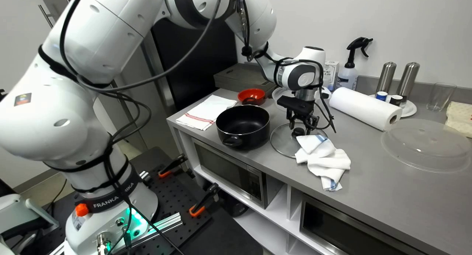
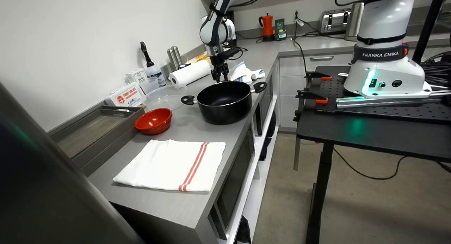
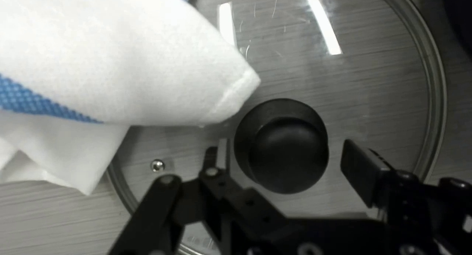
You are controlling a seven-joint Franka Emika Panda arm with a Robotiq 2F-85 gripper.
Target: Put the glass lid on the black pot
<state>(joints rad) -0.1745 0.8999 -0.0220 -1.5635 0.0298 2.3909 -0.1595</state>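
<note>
The glass lid [image 1: 283,139] lies flat on the counter, its black knob [image 1: 298,132] up. In the wrist view the lid [image 3: 379,93] fills most of the picture. My gripper [image 1: 301,128] points down over the lid. In the wrist view its open fingers [image 3: 284,157] stand on both sides of the knob, with gaps. The black pot [image 1: 243,128] stands beside the lid, open on top. It also shows in an exterior view [image 2: 225,104], where it hides most of the lid. A white cloth with blue stripes [image 3: 147,59] covers part of the lid, its corner close to the knob.
The cloth [image 1: 326,159] spreads past the lid. A red bowl [image 2: 154,121] and a folded towel [image 2: 169,164] lie near the pot. A deeper clear dish [image 2: 165,96] stands behind. A paper towel roll [image 1: 365,108] and a large clear disc [image 1: 426,146] lie farther along.
</note>
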